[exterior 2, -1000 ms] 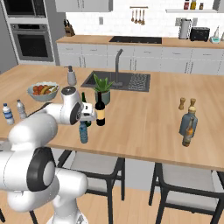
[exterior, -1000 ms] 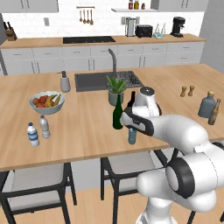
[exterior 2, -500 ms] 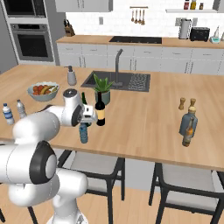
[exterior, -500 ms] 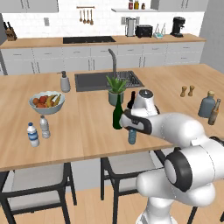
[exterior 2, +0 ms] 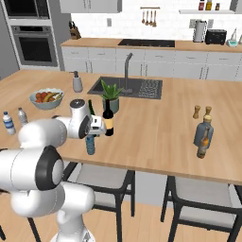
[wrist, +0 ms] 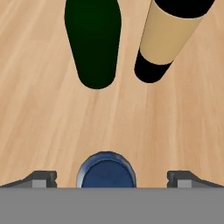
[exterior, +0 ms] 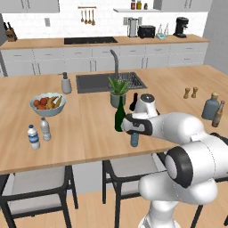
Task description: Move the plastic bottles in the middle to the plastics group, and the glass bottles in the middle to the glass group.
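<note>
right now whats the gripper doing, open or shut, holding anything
Gripper: open, holding nothing; its fingertips stand wide on either side of the blue cap of the small translucent blue-tinted plastic bottle, apart from it.

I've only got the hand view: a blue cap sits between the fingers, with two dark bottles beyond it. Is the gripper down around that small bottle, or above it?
Observer: Down around it. From the base views, the open gripper is down around the top of the small blue-tinted plastic bottle with the blue cap, fingers either side of the cap.
Operator: Where's the plastics group?
Observer: Near the counter's left end: a clear water bottle with a blue cap and blue label beside a plain greyish water bottle.
Operator: Anything close by there?
Observer: A fruit bowl stands behind them, apart from both.
</note>
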You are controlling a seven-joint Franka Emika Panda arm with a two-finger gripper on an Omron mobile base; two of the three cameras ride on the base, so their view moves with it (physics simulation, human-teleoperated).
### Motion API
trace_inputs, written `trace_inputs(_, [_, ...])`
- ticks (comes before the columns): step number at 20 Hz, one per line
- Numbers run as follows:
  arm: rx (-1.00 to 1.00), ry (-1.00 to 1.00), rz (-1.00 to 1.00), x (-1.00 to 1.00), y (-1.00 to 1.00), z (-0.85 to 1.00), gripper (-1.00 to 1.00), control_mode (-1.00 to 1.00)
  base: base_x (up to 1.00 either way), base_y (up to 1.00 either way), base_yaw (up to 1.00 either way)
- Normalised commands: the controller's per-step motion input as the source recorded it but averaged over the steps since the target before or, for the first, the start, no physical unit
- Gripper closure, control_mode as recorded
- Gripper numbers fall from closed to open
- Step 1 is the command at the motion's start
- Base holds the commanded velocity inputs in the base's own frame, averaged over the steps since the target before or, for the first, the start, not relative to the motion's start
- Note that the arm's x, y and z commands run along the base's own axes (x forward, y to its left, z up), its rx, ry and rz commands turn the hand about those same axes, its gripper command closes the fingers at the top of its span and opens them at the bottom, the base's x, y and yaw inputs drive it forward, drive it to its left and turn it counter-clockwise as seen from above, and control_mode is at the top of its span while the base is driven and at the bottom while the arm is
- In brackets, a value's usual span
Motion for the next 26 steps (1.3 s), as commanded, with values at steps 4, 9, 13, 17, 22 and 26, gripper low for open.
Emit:
trace_inputs(4, [0.0, 0.0, 0.0, 0.1, 0.03, -0.12, -1.0, -1.0, 0.0, 0.0, 0.0])
trace_inputs(9, [0.0, 0.0, 0.0, 0.05, 0.02, -0.1, -1.0, -1.0, 0.0, 0.0, 0.0])
trace_inputs(13, [0.0, 0.0, 0.0, -0.01, 0.0, -0.23, 1.0, -1.0, 0.0, 0.0, 0.0])
trace_inputs(17, [0.0, 0.0, 0.0, 0.0, 0.0, -0.25, 1.0, -1.0, 0.0, 0.0, 0.0])
trace_inputs(22, [-0.04, 0.03, 0.02, -0.1, 0.0, -0.06, 1.0, -1.0, 0.0, 0.0, 0.0])
trace_inputs(26, [-0.01, 0.0, 0.03, -0.4, -0.03, 0.18, 1.0, -1.0, 0.0, 0.0, 0.0])
